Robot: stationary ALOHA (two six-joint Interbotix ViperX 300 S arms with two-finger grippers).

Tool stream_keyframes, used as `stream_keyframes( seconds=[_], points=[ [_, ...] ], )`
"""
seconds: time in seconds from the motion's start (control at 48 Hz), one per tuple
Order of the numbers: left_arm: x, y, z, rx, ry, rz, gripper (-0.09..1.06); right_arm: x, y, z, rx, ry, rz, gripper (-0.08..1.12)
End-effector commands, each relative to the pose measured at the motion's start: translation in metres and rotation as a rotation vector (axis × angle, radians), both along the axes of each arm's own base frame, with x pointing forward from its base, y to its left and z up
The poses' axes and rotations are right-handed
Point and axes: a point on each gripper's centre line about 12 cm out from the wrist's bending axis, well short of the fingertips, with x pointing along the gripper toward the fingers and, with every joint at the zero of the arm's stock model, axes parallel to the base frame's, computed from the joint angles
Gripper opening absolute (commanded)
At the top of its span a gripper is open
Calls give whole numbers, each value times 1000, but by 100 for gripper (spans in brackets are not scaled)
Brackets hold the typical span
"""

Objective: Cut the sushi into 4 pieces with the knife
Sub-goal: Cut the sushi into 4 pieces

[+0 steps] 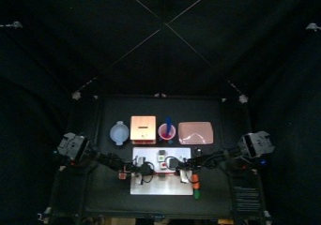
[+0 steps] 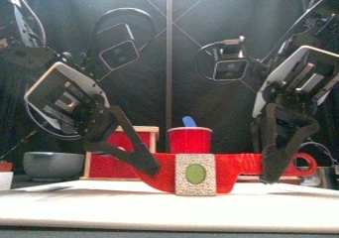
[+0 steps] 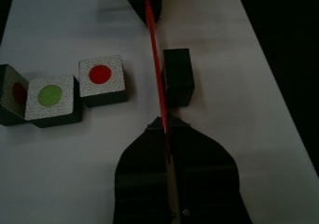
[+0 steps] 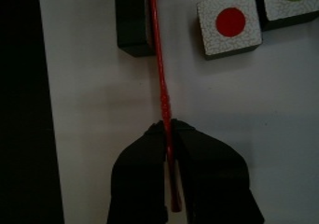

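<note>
So both arms were on the red knife [image 2: 247, 165] at once: the left gripper [image 3: 163, 134] had its jaws pinched tight on one end and the right gripper [image 4: 169, 134] was clamped on the other, with the blade stretched level between them just above the white cutting board [image 1: 160, 182]. The sushi was on that board, already in bits. One dark block [image 3: 177, 76] sat right beside the blade, and off to one side a red-centred piece [image 3: 101, 77] and a green-centred piece [image 3: 50, 97] lay faces up, close together. As for the containers along the back, the red cup [image 2: 193, 141] had the blue knife [image 2: 189, 121] poking out of it. The blue-grey bowl [image 2: 51, 164] sat at the left end, and its inside looked empty. Next to it came the wooden box [image 1: 143, 128], and the pink tray [image 1: 197, 132] was at the right end.
</note>
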Motion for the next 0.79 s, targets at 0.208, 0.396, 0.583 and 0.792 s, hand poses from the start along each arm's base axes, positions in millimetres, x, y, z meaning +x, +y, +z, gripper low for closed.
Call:
stream_keyframes(
  seconds=[0.208, 0.396, 0.583, 0.792],
  points=[
    [7, 1, 42, -23, -86, -4, 23, 13, -4, 23, 5, -72, -10, 9],
    [8, 5, 84, -42, -195, -1, 30, 7, -6, 57, -4, -149, 14, 9],
    [6, 17, 102, -52, -245, 31, 51, -9, -17, 71, -12, -165, 7, 9],
    [2, 27, 113, -57, -283, 60, 72, -36, -28, 78, -5, -106, -6, 9]
  ],
)
